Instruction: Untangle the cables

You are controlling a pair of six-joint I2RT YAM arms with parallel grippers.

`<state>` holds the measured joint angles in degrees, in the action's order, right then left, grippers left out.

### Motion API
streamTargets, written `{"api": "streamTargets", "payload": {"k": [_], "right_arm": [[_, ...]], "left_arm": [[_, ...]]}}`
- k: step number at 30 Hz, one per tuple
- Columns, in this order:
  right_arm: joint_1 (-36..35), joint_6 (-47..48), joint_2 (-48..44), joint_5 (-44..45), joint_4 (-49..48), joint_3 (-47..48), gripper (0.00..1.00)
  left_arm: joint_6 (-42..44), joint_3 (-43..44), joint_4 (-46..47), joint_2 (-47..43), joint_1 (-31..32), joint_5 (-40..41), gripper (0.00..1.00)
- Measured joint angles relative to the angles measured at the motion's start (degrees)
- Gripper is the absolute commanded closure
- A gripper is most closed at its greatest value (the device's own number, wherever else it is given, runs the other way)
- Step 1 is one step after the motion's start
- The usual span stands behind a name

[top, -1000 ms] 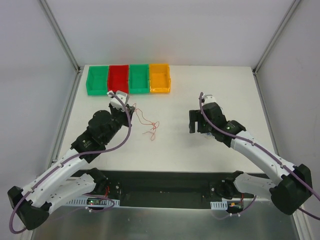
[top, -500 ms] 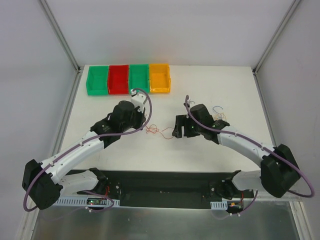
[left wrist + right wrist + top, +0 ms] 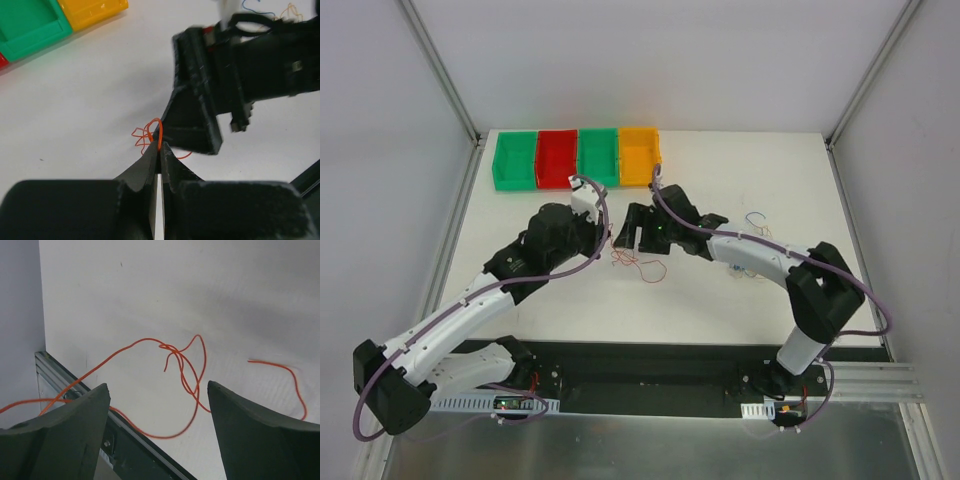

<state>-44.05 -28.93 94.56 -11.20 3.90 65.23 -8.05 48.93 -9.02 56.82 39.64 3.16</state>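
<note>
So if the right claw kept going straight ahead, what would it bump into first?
Probably the knotted thin orange wire lying on the white table, framed between the right gripper's open fingers; depth is unclear.

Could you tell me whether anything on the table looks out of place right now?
Nothing looks damaged. Besides the orange cable tangle pinched by the left gripper, a small cluster of loose wires lies apart at the right, beside the right arm's forearm.

The cables [image 3: 172, 350] are orange and blue, the table [image 3: 770, 170] white.
</note>
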Motion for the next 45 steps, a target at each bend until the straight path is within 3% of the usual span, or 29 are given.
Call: {"api": "streamTargets", "payload": {"k": [5, 8, 14, 16, 23, 27, 31, 35, 40, 45], "right_arm": [[-4.92, -2.82, 5.97, 0.50, 0.92, 1.75, 0.26], [-7.04, -3.50, 7.85, 3.02, 3.41, 1.57, 0.28], [-7.89, -2.51, 7.91, 14.80, 11.02, 1.84, 0.26], [-6.95, -1.33, 7.15, 20.79, 15.26, 1.95, 0.25], [4.15, 5.33, -5.79, 37.22, 25.16, -3.56, 0.19], [5.05, 9.84, -11.56, 39.69, 26.56, -3.85, 0.16], [6.43, 11.93, -11.34, 39.80, 27.89, -3.82, 0.15], [13.22, 13.25, -12.96, 38.58, 27.21, -7.91, 0.14], [25.40, 15.19, -24.46, 34.71, 26.84, -16.00, 0.14], [26.23, 17.29, -31.63, 28.83, 24.92, -16.46, 0.13]], "left_arm": [[0.22, -0.63, 2.05, -4.96, 0.00, -2.12, 1.00], [1.31, -3.32, 5.16, -12.33, -0.02, -2.95, 1.00], [3.52, -12.59, 16.15, -33.33, -2.29, -3.08, 1.00], [4.35, -13.27, 17.84, -35.36, -2.64, -2.14, 1.00], [6.05, -13.44, 19.80, -35.71, -3.74, 7.67, 1.00], [5.46, -13.29, 19.06, -31.63, -5.29, 8.46, 1.00], [4.44, -13.29, 18.43, -29.49, -6.38, 8.55, 1.00], [4.74, -14.03, 17.99, -33.75, -6.32, 11.56, 1.00], [6.47, -14.34, 20.04, -38.29, -7.21, 18.97, 1.00], [5.53, -13.35, 19.91, -32.81, -7.87, 15.67, 1.00]]}}
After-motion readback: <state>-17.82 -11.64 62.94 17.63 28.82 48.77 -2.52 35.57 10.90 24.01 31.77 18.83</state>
